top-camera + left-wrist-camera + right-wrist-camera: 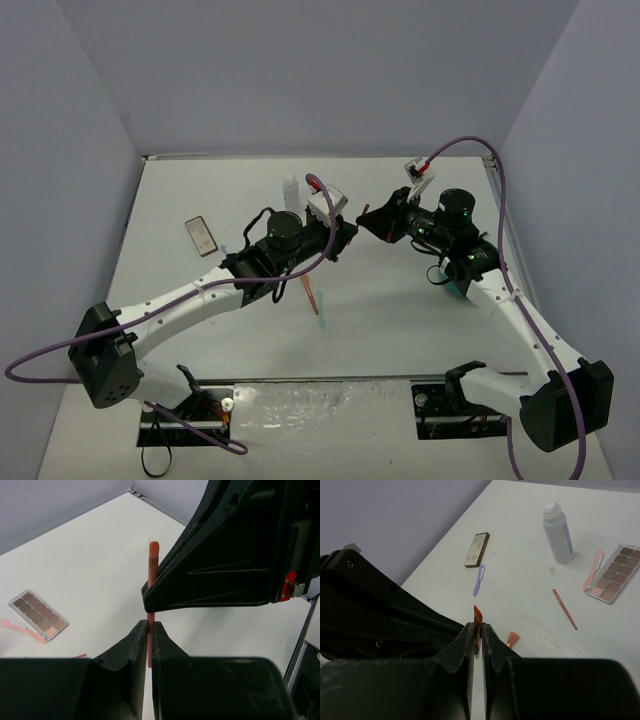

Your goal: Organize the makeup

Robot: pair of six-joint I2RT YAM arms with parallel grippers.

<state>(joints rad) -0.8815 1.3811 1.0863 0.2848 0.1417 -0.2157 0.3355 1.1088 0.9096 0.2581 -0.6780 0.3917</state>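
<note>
The left gripper (149, 626) and right gripper (476, 628) are both clamped tight on one thin orange-red stick (153, 560) — aloft at mid-frame in the top view — while a palette (612, 572) and whitish bottle (557, 530) sit at the right wrist view's upper right.

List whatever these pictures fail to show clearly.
- Top view: teal object, mostly hidden under the right arm.
- Left wrist view: orange stick's lower end, lost between the left gripper's fingers.
- Right wrist view: open palette, cut by the right edge; bottle's label print, too small.
</note>
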